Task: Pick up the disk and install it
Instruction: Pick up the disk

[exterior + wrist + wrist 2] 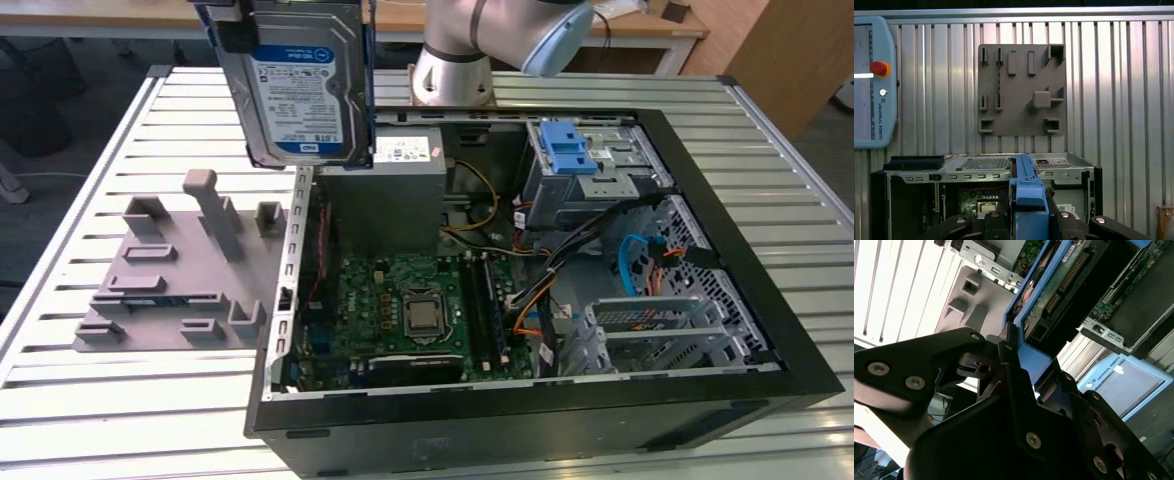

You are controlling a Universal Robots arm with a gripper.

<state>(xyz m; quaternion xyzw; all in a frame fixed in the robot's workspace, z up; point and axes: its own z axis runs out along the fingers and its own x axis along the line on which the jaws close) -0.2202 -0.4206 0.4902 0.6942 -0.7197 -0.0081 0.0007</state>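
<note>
We see the disk [302,85] hanging upright in the upper left of the exterior view, label toward that camera, well above the tabletop [107,420]. In the first wrist view the end effector [1028,220] is clenched on the disk's blue rail. Gripping it by the edge, we judge, leaves the broad faces and the other rails free. The height likely serves to clear the wall of the open case [534,425].

Below the disk, toward the exterior view's left, lies a grey fixture plate [174,275] with posts and slots. The case sits at the exterior view's right. The power supply [387,195] is the part of it nearest the disk. The cage [583,160] with the blue latch stands well apart, across it. Loose cables [534,225] crowd the space beside that cage. A pendant [871,80] lies on the tabletop in the first wrist view.
</note>
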